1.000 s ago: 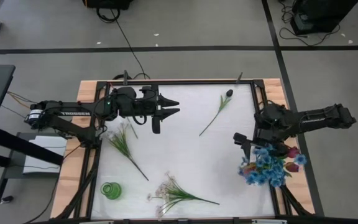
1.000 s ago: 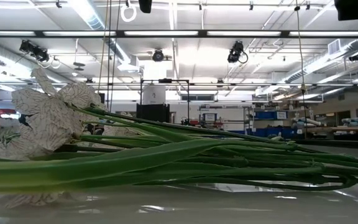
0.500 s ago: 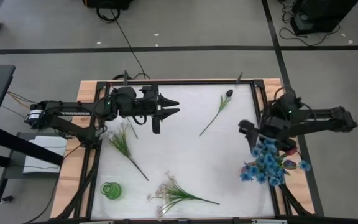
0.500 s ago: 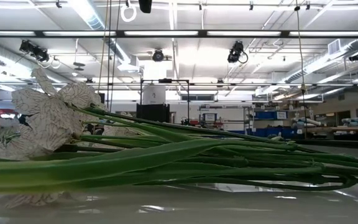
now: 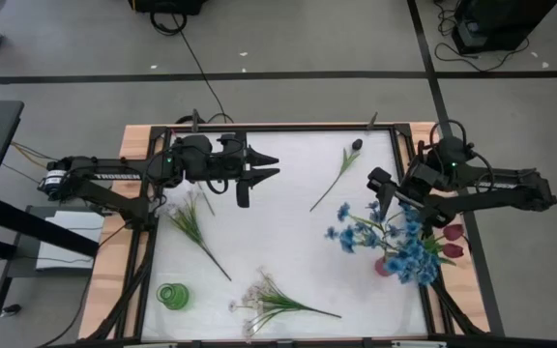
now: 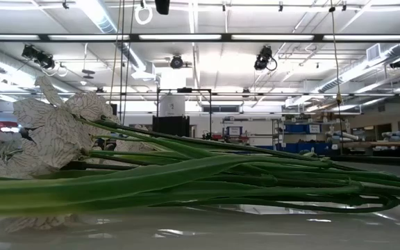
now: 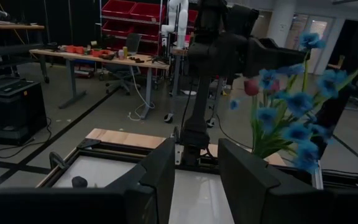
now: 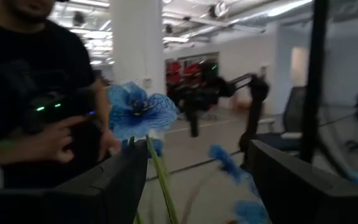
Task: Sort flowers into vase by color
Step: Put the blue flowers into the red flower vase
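A bunch of blue flowers (image 5: 399, 246) with dark red tulips (image 5: 451, 240) stands in a small pink vase (image 5: 383, 267) at the table's right. Its blossoms lean toward the table's middle. My right gripper (image 5: 380, 193) hangs open just beyond the bunch, and one blue blossom (image 8: 138, 112) and its stem (image 8: 160, 180) rise between the fingers. My left gripper (image 5: 271, 166) waits open at the far left, level, with nothing in it (image 7: 197, 180). A dark-budded flower (image 5: 341, 169), a pale leafy spray (image 5: 193, 227) and a white spray (image 5: 271, 302) lie flat on the table. My right gripper stands open around a blue flower's stem (image 8: 159, 171), which rises close to one finger (image 8: 120, 180). I cannot tell whether that finger touches the stem.
A green vase (image 5: 172, 295) stands near the front left corner. The white spray's blossoms (image 6: 47, 139) and stems (image 6: 221, 180) fill the low view. A person in a black shirt (image 8: 30, 81) shows in my right wrist view. The table's middle (image 5: 278, 232) is bare white.
My right gripper has risen and gone toward the far edge, turning as it went. The blue bunch has spread and leaned toward the table's left, so several blossoms now reach over the white surface and the pink vase shows at its foot.
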`<state>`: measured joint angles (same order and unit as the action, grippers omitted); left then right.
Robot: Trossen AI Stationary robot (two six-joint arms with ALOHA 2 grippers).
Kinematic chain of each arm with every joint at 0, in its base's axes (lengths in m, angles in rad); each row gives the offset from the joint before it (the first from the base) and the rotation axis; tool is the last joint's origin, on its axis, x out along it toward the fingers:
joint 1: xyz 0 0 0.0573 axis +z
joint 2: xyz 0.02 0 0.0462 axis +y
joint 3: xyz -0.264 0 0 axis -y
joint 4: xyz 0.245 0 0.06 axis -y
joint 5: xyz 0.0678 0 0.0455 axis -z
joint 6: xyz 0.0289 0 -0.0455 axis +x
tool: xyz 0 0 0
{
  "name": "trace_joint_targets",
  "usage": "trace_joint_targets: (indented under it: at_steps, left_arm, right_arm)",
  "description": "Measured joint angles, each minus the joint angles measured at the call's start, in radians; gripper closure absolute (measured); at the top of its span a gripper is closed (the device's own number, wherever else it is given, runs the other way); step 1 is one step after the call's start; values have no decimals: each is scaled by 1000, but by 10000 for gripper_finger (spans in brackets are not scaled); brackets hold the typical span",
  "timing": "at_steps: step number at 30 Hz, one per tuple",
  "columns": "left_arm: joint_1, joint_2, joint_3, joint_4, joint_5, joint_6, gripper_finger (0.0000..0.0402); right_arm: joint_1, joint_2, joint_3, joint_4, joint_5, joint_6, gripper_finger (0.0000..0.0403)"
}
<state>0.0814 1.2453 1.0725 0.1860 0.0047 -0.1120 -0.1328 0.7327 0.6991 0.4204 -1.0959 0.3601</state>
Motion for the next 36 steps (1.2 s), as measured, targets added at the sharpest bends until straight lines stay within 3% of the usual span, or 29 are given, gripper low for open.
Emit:
trace_joint_targets:
  at_steps: [11,16,20,24,26,30,36]
  left_arm:
    - [0,0,0,0,0,0,276]
    - [0,0,0,0,0,0,276]
    - [0,0,0,0,0,0,276]
    - [0,0,0,0,0,0,276]
    - [0,0,0,0,0,0,276]
    - [0,0,0,0,0,0,276]
    - [0,0,0,0,0,0,276]
  right_arm:
    - [-3,-4,0,-85,-230,99,153]
    - [-8,-10,0,-75,-242,27,185]
    - [-43,-16,0,-39,-91,-65,209]
    - [-78,-7,0,-78,257,-155,222]
    - [-90,20,0,-135,358,-179,222]
    - [-98,113,0,-294,425,-158,212]
    - [-111,256,0,-518,480,1,174]
